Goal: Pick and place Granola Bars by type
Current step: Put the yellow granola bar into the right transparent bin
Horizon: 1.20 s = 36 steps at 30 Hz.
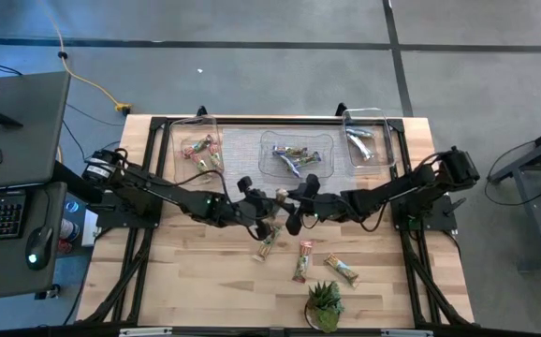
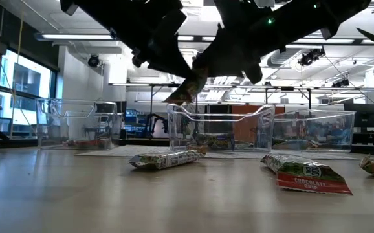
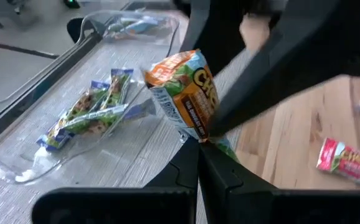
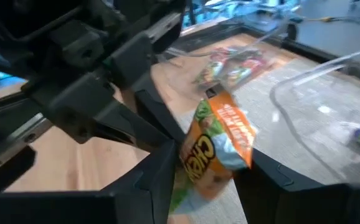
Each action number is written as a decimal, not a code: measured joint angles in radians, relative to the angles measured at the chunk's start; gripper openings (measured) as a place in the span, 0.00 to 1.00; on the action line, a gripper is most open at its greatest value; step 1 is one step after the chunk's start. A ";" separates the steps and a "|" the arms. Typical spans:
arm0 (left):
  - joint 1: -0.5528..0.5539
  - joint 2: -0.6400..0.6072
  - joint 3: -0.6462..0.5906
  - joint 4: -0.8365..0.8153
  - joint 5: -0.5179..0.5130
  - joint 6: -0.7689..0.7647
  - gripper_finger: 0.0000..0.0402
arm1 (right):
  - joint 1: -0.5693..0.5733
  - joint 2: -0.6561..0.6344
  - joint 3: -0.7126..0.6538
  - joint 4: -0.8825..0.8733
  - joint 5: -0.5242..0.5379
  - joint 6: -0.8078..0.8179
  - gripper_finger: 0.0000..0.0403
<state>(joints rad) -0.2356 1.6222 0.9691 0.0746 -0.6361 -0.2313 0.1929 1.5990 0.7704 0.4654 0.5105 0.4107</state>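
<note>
A tan-orange granola bar [image 1: 280,197] is held above the table's middle, in front of the middle bin; it shows large in the left wrist view [image 3: 186,87] and the right wrist view [image 4: 220,140]. My left gripper [image 3: 198,158], reaching in from the left, is shut on it. My right gripper [image 4: 214,180], coming from the right, is open, with a finger on either side of the same bar. Three more bars [image 1: 269,241] [image 1: 302,260] [image 1: 341,271] lie flat on the wood nearer the front edge. My left gripper pinches the tan-orange bar by one end [image 3: 197,134] between its two shut fingers. The bar is lifted clear of the table and stands out beyond the fingertips, tilted. My right gripper's fingers [image 4: 167,165] stand close beside the bar's long edges; whether they touch it I cannot tell.
Three clear bins stand along the far edge, only the middle one fully on a grey mat: the left one [image 1: 198,126] with green-and-red bars, the middle one [image 1: 269,150] with purple-blue bars, the right one [image 1: 383,131] with a few bars. A small potted plant [image 1: 324,304] stands at the near edge.
</note>
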 joint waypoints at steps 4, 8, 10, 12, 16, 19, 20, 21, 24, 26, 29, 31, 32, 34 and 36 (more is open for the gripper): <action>-0.001 0.000 -0.001 0.035 0.000 0.043 0.00 | -0.011 0.000 -0.002 0.030 -0.086 -0.026 0.34; -0.001 0.000 -0.001 0.042 0.012 0.046 0.00 | -0.009 -0.001 -0.002 0.043 -0.060 -0.038 0.34; -0.001 0.000 -0.001 0.044 0.016 0.045 0.00 | -0.010 -0.001 -0.002 0.049 -0.056 -0.046 0.34; 0.000 0.000 -0.001 0.048 0.023 0.044 0.00 | -0.010 -0.001 -0.002 0.054 -0.062 -0.052 0.33; 0.000 0.000 -0.001 0.050 0.027 0.044 0.00 | -0.010 -0.002 -0.001 0.062 -0.074 -0.057 0.25; -0.001 0.000 -0.001 0.047 0.035 0.044 0.00 | -0.010 -0.002 -0.001 0.052 -0.083 -0.056 0.16; -0.001 0.000 -0.001 0.043 0.039 0.044 0.00 | -0.010 -0.002 -0.001 0.048 -0.085 -0.057 0.13; -0.001 0.000 -0.001 0.041 0.041 0.044 0.00 | -0.010 -0.002 -0.001 0.045 -0.087 -0.064 0.10; -0.001 0.000 -0.001 0.041 0.044 0.044 0.00 | -0.010 -0.002 0.001 0.041 -0.095 -0.080 0.07; -0.001 0.000 -0.001 0.040 0.055 0.043 0.00 | -0.010 -0.002 0.001 0.038 -0.098 -0.080 0.07; 0.000 0.000 0.000 0.038 0.062 0.040 0.01 | -0.010 -0.002 0.001 0.038 -0.099 -0.079 0.09; 0.000 0.000 0.000 0.038 0.062 0.035 0.02 | -0.010 -0.002 0.001 0.038 -0.099 -0.079 0.11; 0.000 0.000 0.000 0.039 0.062 0.032 0.03 | -0.010 -0.002 0.001 0.037 -0.099 -0.078 0.12; 0.000 0.000 0.000 0.038 0.063 0.023 0.06 | -0.010 -0.002 0.001 0.034 -0.098 -0.075 0.10; 0.000 0.000 0.001 0.038 0.073 0.017 0.11 | -0.010 -0.002 0.001 0.027 -0.095 -0.076 0.06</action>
<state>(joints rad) -0.2356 1.6222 0.9698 0.1123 -0.5635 -0.2142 0.1833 1.5970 0.7715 0.4927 0.4157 0.3344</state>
